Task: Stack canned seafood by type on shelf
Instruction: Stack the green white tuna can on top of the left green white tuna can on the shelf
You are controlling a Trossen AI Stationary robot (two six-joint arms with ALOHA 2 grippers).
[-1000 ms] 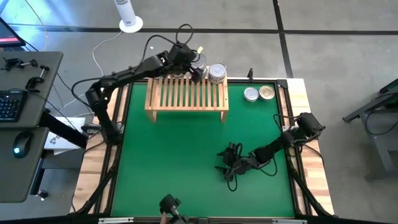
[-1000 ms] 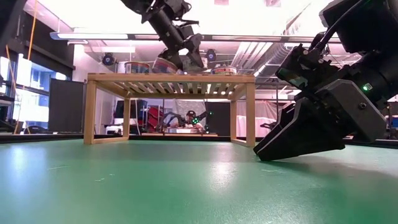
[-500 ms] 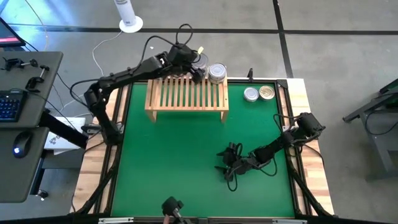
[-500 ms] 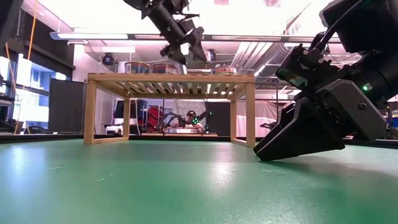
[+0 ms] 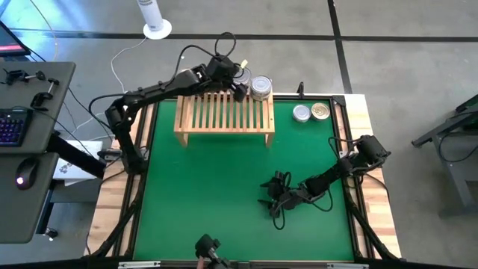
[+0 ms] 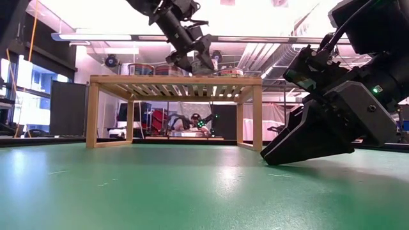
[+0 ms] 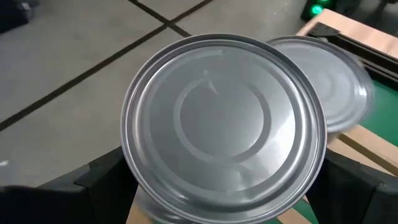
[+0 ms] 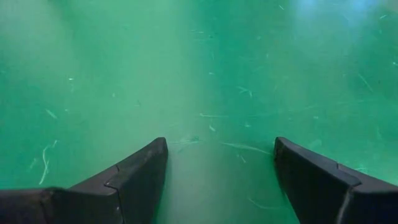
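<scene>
Since the earlier high view, we see the left gripper [image 5: 237,81] has shifted slightly toward the lower right, still over the back part of the shelf [image 5: 224,116], while the right arm has not moved.

High view: the shelf stands in the upper middle of the frame on the green mat [image 5: 202,194]. At its back edge, above the slats, sit two tins, one largely covered by the left gripper and a silver tin [image 5: 261,87] just to its right. Two more tins [image 5: 311,112], one silver and one gold, rest side by side on the mat at upper right, well apart from the shelf. The right gripper [image 5: 273,196] lies low on the mat at lower centre.

Low view: the shelf [image 6: 174,81] spans the middle left. Tins [image 6: 142,69] show along its top. The left gripper [image 6: 199,62] hangs just above them at upper centre; the right gripper [image 6: 300,144] fills the right side, its tips on the surface.

Left wrist view: a silver tin [image 7: 224,127] fills the frame between the left gripper's dark fingers [image 7: 102,180], which stand wide on either side of it; whether they touch it we cannot tell. A second tin [image 7: 339,84] sits just behind it.

Right wrist view: only green mat [image 8: 199,68], with the jaws wide apart and holding nothing.
</scene>
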